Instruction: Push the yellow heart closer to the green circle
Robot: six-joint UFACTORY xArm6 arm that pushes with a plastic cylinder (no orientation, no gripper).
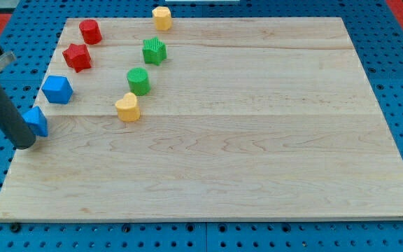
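The yellow heart (127,108) lies left of the board's middle, just below and slightly left of the green circle (138,80), a small gap between them. My tip (25,144) rests at the board's left edge, touching or nearly touching the lower left of a blue triangular block (37,121). The tip is far to the left of the yellow heart.
A green star (154,50) sits above the green circle. A yellow hexagon (161,17) is at the top edge. A red cylinder (90,31), a red star (78,57) and a blue hexagonal block (57,89) line the wooden board's (257,140) upper left.
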